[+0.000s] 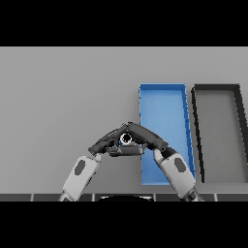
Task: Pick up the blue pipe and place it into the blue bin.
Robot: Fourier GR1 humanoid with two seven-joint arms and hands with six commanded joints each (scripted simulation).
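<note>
The pipe shows only as a small pale ring with a dark hole, seen end-on in the gap where my two hands meet. My left hand reaches in from the lower left, its fingers stretched up and to the right. From the lower right comes my right hand, fingers stretched up and to the left, so the fingertips of both nearly touch above the pipe. Neither hand is curled round the pipe. The rest of the pipe is hidden. The blue bin lies lengthwise just right of the hands, and my right wrist overlaps its left wall.
A dark grey bin lies beside the blue bin on its right, near the table's right side. Bare grey table stretches to the left and behind the hands.
</note>
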